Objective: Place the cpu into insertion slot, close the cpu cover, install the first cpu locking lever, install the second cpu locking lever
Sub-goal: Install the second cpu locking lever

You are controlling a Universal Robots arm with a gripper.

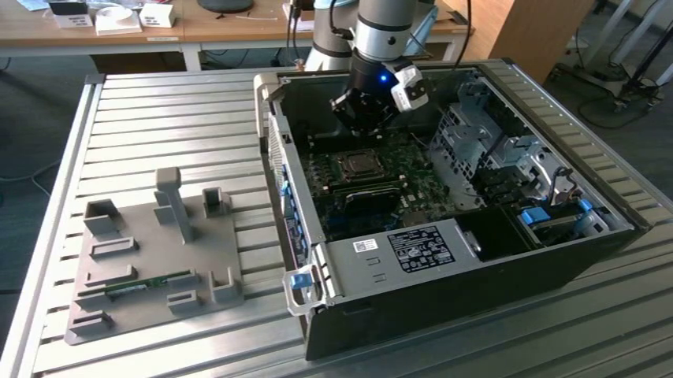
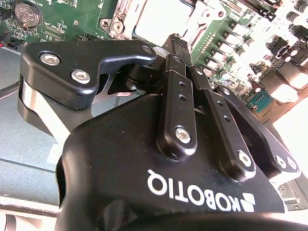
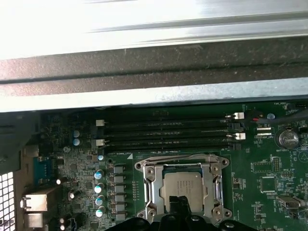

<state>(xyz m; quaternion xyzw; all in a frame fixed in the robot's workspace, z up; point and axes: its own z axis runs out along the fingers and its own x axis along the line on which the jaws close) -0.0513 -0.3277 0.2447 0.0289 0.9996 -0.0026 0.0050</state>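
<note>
The cpu (image 3: 185, 185) lies silver-topped in the insertion slot (image 1: 358, 167) on the green board inside the open computer case. The cpu cover (image 3: 150, 185) rests flat around it as a silver frame, the chip showing through its window. My gripper (image 3: 180, 214) hangs just above the socket's near edge with its black fingers (image 2: 179, 72) drawn together and nothing between them. In the exterior view the gripper (image 1: 365, 130) sits over the back of the board, just behind the socket. The second wrist view shows the bright cpu (image 2: 161, 19) just past the fingertips. I cannot make out the locking levers clearly.
Long black memory slots (image 3: 166, 134) run beside the socket, under the case wall (image 3: 154, 72). A coin battery (image 3: 288, 138) sits nearby on the board. A drive cage (image 1: 494, 150) fills the case's right in the exterior view. A grey fixture plate (image 1: 147, 252) holding a green memory stick (image 1: 137, 285) lies on the table.
</note>
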